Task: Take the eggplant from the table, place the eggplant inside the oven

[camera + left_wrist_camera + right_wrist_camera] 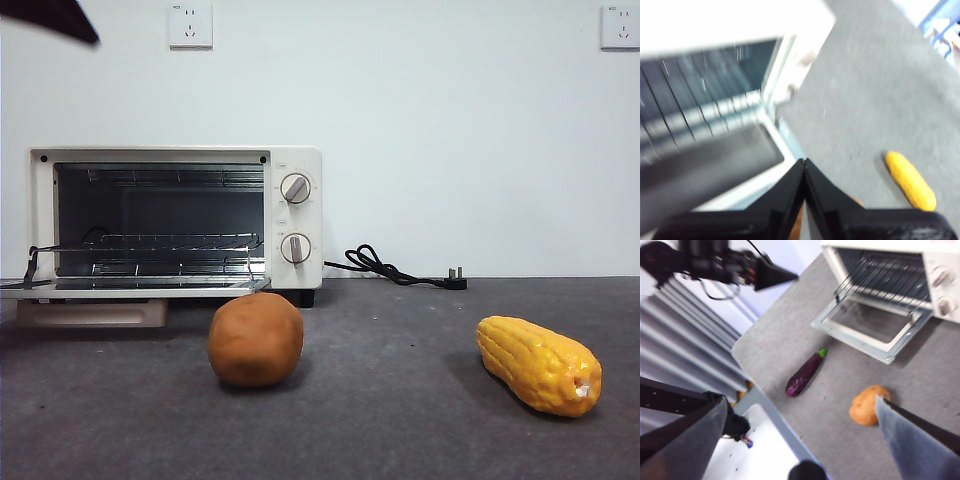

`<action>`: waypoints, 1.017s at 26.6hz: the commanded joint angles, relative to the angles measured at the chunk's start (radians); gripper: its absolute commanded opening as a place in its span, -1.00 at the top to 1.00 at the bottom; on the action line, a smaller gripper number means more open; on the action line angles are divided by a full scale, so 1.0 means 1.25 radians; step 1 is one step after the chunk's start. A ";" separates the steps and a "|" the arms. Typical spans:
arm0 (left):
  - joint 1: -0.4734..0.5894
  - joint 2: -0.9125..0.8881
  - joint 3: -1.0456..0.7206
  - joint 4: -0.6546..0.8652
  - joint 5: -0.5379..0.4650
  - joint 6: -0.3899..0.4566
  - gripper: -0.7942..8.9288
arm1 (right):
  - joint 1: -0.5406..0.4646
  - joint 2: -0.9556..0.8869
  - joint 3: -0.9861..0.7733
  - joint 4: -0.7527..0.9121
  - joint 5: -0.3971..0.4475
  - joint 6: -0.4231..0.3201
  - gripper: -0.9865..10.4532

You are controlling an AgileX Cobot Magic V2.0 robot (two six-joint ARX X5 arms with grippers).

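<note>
Eggplant (805, 373) lies on table (790, 335), apart from both grippers; left jaws pressed together, right spread

The cream-white toaster oven (175, 220) stands door-down, cavity unobstructed above its wire rack (170, 243); a brown potato-like lump (255, 339) sits before it.

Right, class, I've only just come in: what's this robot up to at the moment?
Nothing is held yet. The eggplant lies on the table in front of the oven, whose door hangs open. The left gripper is shut and empty above the oven door. The right gripper is open, above the brown lump. A corn cob lies nearby.
</note>
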 commanded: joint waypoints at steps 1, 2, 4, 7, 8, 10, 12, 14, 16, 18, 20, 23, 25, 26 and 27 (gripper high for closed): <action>0.002 -0.090 -0.005 0.005 -0.064 0.002 0.85 | 0.047 0.026 0.004 0.005 0.026 0.007 -0.05; 0.002 -0.139 -0.005 0.002 -0.099 0.002 0.85 | 0.082 0.045 0.004 0.008 0.046 0.007 -0.05; 0.002 -0.222 -0.005 -0.009 -0.148 0.002 0.85 | 0.159 0.087 0.004 0.031 0.084 0.031 -0.05; 0.002 -0.307 -0.005 -0.028 -0.215 0.002 0.85 | 0.256 0.140 0.004 0.093 0.122 0.073 -0.05; 0.002 -0.326 -0.005 -0.034 -0.233 0.002 0.85 | 0.282 0.155 0.004 0.113 0.132 0.085 -0.05; 0.002 -0.365 -0.005 -0.051 -0.269 0.002 0.85 | 0.343 0.193 0.004 0.157 0.162 0.113 -0.05; 0.002 -0.400 -0.005 -0.070 -0.296 0.002 0.85 | 0.399 0.232 0.004 0.190 0.203 0.136 -0.05; 0.002 -0.432 -0.005 -0.088 -0.326 0.002 0.85 | 0.448 0.274 0.004 0.214 0.252 0.159 -0.05; 0.002 -0.462 -0.005 -0.104 -0.358 0.002 0.85 | 0.493 0.323 0.004 0.241 0.299 0.191 -0.05; 0.002 -0.486 -0.005 -0.115 -0.367 0.002 0.85 | 0.529 0.370 0.004 0.270 0.330 0.219 -0.05; 0.002 -0.509 -0.005 -0.124 -0.376 0.002 0.85 | 0.564 0.418 0.004 0.304 0.352 0.244 -0.05; 0.002 -0.542 -0.005 -0.138 -0.380 0.002 0.85 | 0.605 0.490 0.004 0.363 0.374 0.278 -0.05; 0.002 -0.559 -0.005 -0.155 -0.380 0.002 0.85 | 0.624 0.536 0.004 0.402 0.384 0.307 -0.05; 0.002 -0.564 -0.005 -0.163 -0.380 0.002 0.85 | 0.630 0.555 0.004 0.417 0.384 0.320 -0.05; 0.002 -0.571 -0.005 -0.173 -0.380 0.002 0.85 | 0.636 0.575 0.004 0.432 0.384 0.331 -0.05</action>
